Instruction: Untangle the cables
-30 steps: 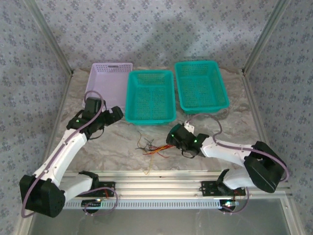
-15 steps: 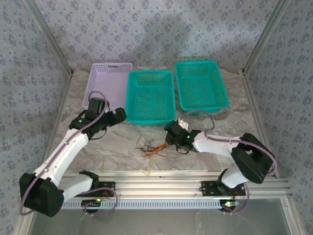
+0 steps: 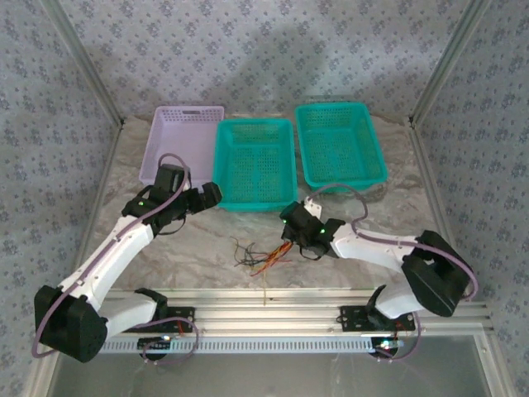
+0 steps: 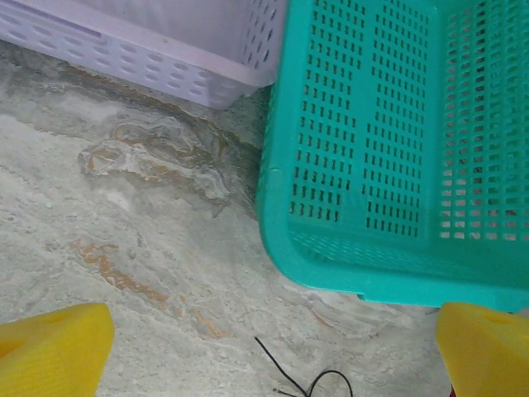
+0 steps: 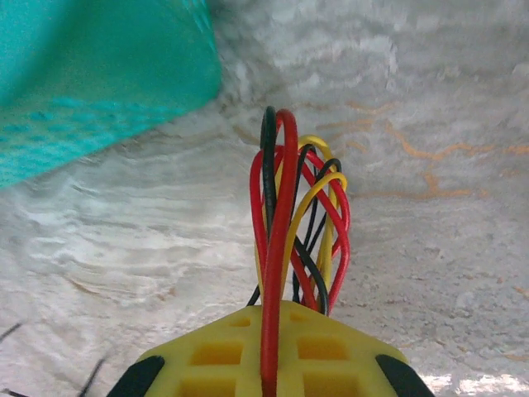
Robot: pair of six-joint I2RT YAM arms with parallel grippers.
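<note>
The cables (image 3: 264, 256), thin red, yellow and black wires, lie bunched on the marble table in front of the middle teal basket (image 3: 253, 162). My right gripper (image 3: 291, 240) is at the bunch's right end. In the right wrist view its yellow fingers (image 5: 331, 347) are shut on the cables (image 5: 299, 207), whose loops stick out past the tips of the right gripper (image 5: 269, 318). My left gripper (image 3: 212, 195) hovers open near the teal basket's front left corner. One loose black wire (image 4: 285, 370) lies between the wide-apart fingers of the left gripper (image 4: 269, 356).
A lilac basket (image 3: 183, 141) stands at the back left, with a second teal basket (image 3: 340, 142) at the back right. The middle teal basket's corner (image 4: 281, 223) and the lilac basket's wall (image 4: 149, 58) are close ahead of the left wrist. A metal rail (image 3: 264, 314) runs along the near edge.
My right gripper has shut on the cable bunch, and the wires have shifted slightly toward the near edge. The left gripper has crept right toward the middle teal basket and stayed open.
</note>
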